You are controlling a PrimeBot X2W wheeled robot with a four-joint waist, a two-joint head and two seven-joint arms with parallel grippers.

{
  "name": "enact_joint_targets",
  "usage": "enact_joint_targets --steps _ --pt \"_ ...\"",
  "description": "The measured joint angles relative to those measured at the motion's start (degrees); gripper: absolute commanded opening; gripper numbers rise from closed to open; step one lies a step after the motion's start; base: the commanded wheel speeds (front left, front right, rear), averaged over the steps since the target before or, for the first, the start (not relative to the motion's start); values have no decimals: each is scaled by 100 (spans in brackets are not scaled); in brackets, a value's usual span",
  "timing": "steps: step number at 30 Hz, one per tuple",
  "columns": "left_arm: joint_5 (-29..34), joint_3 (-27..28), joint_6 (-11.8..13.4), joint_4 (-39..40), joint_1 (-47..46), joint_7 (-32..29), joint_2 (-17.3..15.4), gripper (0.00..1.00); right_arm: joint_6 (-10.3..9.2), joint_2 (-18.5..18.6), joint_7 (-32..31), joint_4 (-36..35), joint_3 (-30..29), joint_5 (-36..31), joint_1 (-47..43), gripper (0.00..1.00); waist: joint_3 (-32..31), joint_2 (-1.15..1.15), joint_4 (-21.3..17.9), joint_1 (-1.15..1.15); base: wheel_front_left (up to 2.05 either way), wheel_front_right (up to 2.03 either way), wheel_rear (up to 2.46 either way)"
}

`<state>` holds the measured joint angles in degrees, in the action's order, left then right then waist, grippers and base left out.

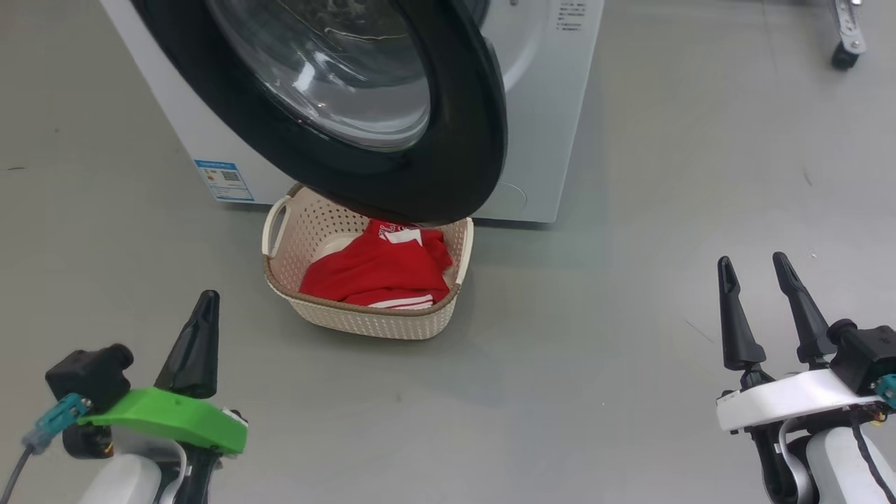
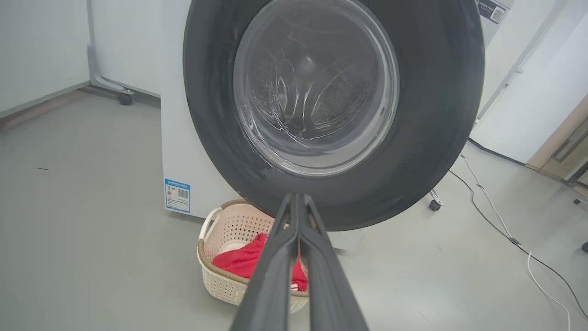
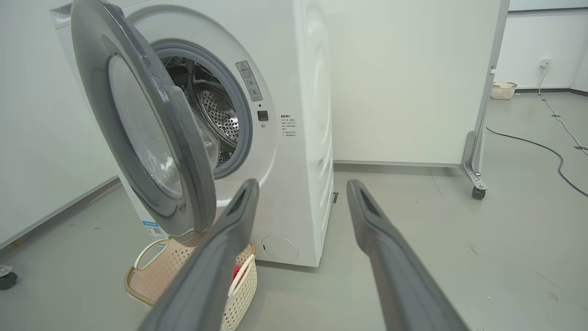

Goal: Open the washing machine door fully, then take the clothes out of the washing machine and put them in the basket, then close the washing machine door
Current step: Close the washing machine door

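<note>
The round black washing machine door (image 1: pixel 392 140) with its glass bowl window stands partly open, hanging over the far end of the basket (image 1: pixel 364 318). Red clothes (image 1: pixel 381 269) with white trim lie in the cream basket on the floor in front of the white washing machine (image 1: pixel 546 105). The steel drum (image 3: pixel 216 110) shows through the opening beside the door (image 3: pixel 147 133). My left gripper (image 1: pixel 201 301) is shut and empty at the lower left, short of the basket. In the left wrist view the pressed-together fingers (image 2: pixel 298 207) point at the door (image 2: pixel 432 138). My right gripper (image 1: pixel 756 269) stands open and empty at the lower right.
Grey floor lies all around the basket. A wheeled frame leg (image 1: pixel 845 49) is at the far right. A white panel on castors (image 3: pixel 477 184) stands right of the machine, with cables (image 3: pixel 551 151) on the floor and another small basket (image 3: pixel 503 90) far back.
</note>
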<state>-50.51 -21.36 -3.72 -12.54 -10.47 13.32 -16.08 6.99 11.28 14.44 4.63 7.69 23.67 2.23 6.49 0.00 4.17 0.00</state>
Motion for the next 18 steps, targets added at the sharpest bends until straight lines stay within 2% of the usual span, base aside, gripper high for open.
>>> enact_joint_targets --steps 4,8,9,10,11,12,18 --pt "472 11 221 15 149 196 -147 0 0 -56 0 -1 111 -24 -35 100 -101 0 200 0 0 0 0" --pt "651 43 330 80 272 188 -148 0 0 -79 0 -2 170 -45 -49 100 -179 0 280 0 0 0 0" --pt "692 41 358 103 300 186 -136 5 0 -87 0 -2 179 -51 -51 100 -197 0 298 0 0 0 0" --pt "788 15 401 126 322 179 -141 35 0 -94 0 -2 191 -59 -52 100 -212 0 311 0 0 0 0" --pt "935 -33 403 147 343 177 -149 71 0 -104 0 -2 204 -66 -56 100 -225 0 321 0 0 0 0" --pt "1044 -76 427 162 360 154 -149 100 0 -116 0 -3 214 -69 -64 100 -234 0 326 0 0 0 0" --pt "1369 -121 571 226 495 154 -103 100 0 -147 0 0 247 -112 -160 100 -261 0 319 0 0 0 0"
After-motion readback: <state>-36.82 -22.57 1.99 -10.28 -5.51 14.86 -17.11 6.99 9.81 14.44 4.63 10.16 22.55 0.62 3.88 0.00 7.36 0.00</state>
